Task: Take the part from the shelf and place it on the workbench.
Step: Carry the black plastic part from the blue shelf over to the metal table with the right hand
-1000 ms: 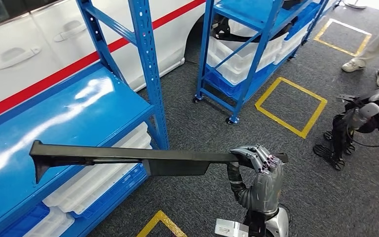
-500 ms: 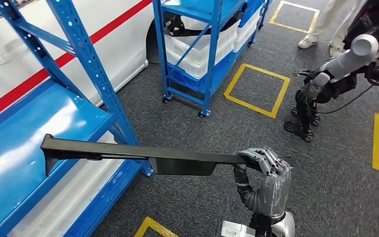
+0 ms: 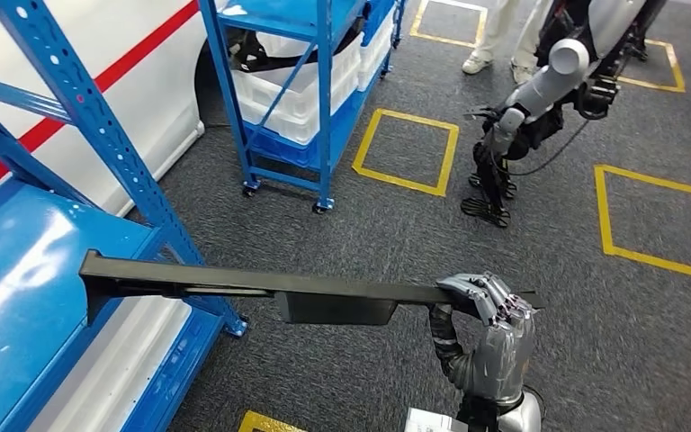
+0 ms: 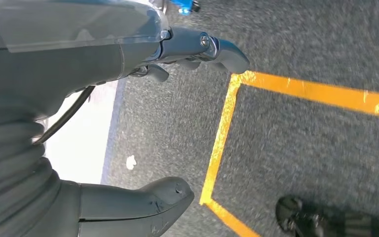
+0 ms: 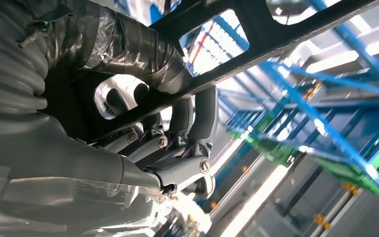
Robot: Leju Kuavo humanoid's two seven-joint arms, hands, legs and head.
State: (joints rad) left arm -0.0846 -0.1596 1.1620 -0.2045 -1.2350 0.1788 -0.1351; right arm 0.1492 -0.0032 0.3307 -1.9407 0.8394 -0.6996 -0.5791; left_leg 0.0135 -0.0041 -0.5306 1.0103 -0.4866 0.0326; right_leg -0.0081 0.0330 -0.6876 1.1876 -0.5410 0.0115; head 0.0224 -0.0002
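The part [image 3: 234, 283] is a long black bar with a wider block under its middle. It hangs level above the grey floor, its far end over the edge of the blue shelf [image 3: 18, 270]. My right hand [image 3: 490, 324] grips the near end from below, with fingers curled over the top. In the right wrist view those fingers [image 5: 192, 128] wrap the part [image 5: 256, 44] against the ceiling lights. My left hand [image 4: 79, 69] hangs over the carpet holding nothing, its thumb and fingers apart.
A second blue shelf [image 3: 297, 54] with white bins stands ahead on wheels. Another robot [image 3: 522, 117] stands on the carpet at the upper right, with a person's feet [image 3: 495, 54] behind it. Yellow squares [image 3: 405, 148] mark the floor. A white car [image 3: 99, 54] is behind the shelves.
The whole picture has slid leftwards, so the camera has turned to the right. The part stays level in my right hand. The other robot now shows more fully.
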